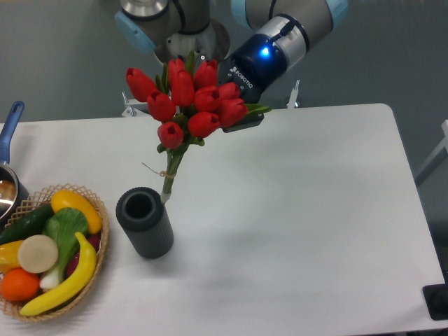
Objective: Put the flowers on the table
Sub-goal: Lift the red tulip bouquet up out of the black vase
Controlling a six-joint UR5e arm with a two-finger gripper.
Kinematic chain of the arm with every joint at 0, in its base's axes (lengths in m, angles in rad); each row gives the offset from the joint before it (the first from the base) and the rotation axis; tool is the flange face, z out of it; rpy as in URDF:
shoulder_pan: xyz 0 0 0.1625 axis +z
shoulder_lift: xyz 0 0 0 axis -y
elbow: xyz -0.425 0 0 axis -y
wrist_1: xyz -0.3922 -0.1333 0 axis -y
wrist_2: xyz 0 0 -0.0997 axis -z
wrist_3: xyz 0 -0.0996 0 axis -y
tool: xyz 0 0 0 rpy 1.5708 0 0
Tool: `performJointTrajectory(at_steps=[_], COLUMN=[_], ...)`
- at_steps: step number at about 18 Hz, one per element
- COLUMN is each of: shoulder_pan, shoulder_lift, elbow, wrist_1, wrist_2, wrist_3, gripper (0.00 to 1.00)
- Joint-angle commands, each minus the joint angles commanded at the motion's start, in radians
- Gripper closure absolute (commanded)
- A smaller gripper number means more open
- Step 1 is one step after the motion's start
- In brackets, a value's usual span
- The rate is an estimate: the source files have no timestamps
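The flowers (190,98), a bunch of red tulips with green stems tied with thin twine, hang in the air over the back left of the white table (301,210). The stem ends (167,194) sit just above the right rim of the dark grey ribbed vase (145,222), out of its opening. My gripper (241,115) is at the right side of the blooms, close behind them. Its fingers are mostly hidden by the tulips and appear shut on the bunch near the heads, holding it up and tilted.
A wicker basket (98,210) of fruit and vegetables with a banana (66,283) stands at the front left. A pot with a blue handle (10,129) is at the left edge. The arm's base (189,31) is at the back.
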Motion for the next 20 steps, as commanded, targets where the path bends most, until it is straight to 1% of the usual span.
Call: performJointTrajectory(at_steps=[9,14,16,19,20], shoulder_pan=[0.021,0.031,0.031,0.037,0.038], shoulder_lift=[0.015,0.023,0.023,0.028,0.038], elbow=[-0.006,0.009,0.015,0.017,0.015], wrist_1=[-0.002,-0.002,-0.002,-0.003,-0.003], wrist_2=[0.005,0.044,0.101,0.245,0.293], wrist_3=[-0.006,-0.005,-0.003,-0.005,-0.005], gripper=[0.68,0.68,0.68,0.68,0.68])
